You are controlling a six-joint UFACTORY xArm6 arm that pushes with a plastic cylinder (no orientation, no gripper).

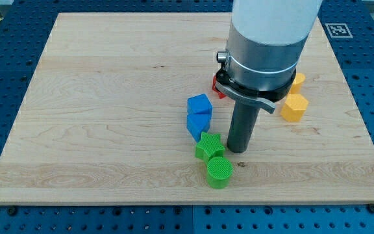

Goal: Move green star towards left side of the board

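Currently, camera view: green star (209,146) sits on board (96,97) near bottom edge, right of centre. Rod's tip (237,151) down at board level, just beside star's right side; contact cannot be confirmed. No jaws, nothing held.

Neighbours: green cylinder (219,172) touching or nearly touching star toward bottom edge; blue blocks (199,115) close on star's upper left; yellow blocks (295,103) well apart toward right edge; red block (218,88) mostly hidden behind arm.

Handling judgement: star likely light, rigid plastic, slides readily, may spin on points. Push squarely on right face; blue blocks may obstruct leftward path.
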